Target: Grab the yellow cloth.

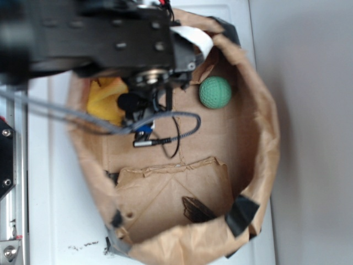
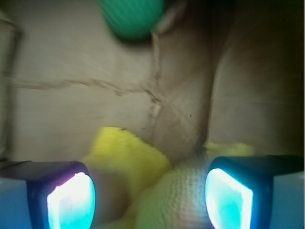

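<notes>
The yellow cloth [image 1: 106, 99] lies bunched at the left inside a brown paper-lined box, partly covered by the black arm. In the wrist view the yellow cloth [image 2: 157, 186] fills the space between my two glowing pads, folds rising in the middle. My gripper [image 2: 150, 200] is open, one pad on each side of the cloth, not pressed on it. In the exterior view the gripper [image 1: 132, 105] sits low over the cloth's right edge, its fingers mostly hidden by the wrist.
A green textured ball [image 1: 215, 92] rests to the right of the arm; the same green ball [image 2: 132, 18] shows at the wrist view's top. Crumpled paper walls [image 1: 265, 127] ring the box. A loose cable [image 1: 176, 124] hangs off the wrist.
</notes>
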Motion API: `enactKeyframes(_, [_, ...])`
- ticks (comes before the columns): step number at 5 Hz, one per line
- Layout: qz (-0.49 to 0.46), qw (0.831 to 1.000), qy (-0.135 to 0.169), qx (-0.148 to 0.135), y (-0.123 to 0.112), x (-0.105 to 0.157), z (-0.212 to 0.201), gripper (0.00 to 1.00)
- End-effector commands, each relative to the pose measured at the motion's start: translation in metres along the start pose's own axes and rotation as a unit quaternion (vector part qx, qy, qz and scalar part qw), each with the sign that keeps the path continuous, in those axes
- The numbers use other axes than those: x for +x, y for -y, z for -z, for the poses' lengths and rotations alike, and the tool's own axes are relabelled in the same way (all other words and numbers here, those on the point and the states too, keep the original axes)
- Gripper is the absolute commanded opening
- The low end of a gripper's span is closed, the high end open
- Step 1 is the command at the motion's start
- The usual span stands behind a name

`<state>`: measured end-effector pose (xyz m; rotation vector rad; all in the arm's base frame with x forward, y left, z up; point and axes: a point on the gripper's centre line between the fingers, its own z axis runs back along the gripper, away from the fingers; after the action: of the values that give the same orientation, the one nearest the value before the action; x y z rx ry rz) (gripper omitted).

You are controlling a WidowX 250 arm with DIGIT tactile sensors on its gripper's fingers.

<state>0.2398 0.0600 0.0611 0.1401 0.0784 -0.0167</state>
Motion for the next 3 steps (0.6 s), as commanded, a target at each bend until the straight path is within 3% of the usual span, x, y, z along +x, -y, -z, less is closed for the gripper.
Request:
enactKeyframes(1, [0.013, 1.0, 0.003, 0.002, -0.005, -0.03, 0.02, 0.0])
enactKeyframes(3, [0.0, 1.0, 0.029, 0.013, -0.013, -0.008, 0.019, 0.0])
